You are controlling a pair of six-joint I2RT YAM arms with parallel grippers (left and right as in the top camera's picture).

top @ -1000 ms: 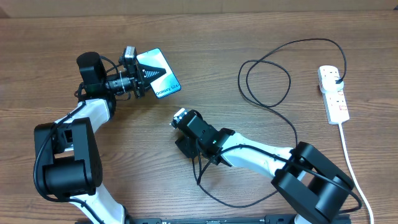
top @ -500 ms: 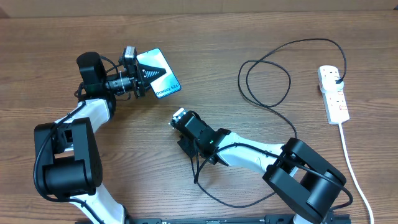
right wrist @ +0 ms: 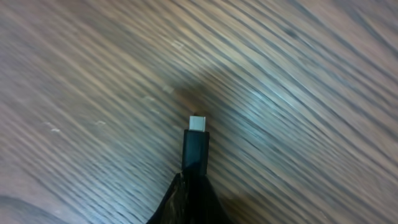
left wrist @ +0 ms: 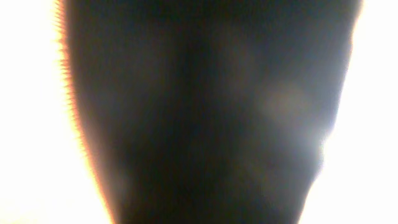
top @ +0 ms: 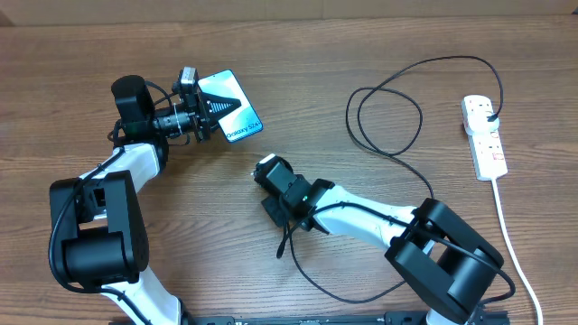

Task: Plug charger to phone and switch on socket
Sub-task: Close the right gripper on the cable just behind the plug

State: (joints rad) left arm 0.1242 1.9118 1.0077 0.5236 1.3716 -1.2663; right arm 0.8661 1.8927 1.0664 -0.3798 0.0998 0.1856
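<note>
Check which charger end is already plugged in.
The plug, in the socket at far right. The connector tip is free: the right gripper holds it, well apart from the phone.

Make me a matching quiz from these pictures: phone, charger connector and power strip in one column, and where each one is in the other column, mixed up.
1. phone
2. charger connector
3. power strip

A. lying flat on the table, far right
B. held in the left gripper
C. poking out of the right gripper

Pairs: 1-B, 2-C, 3-A
</note>
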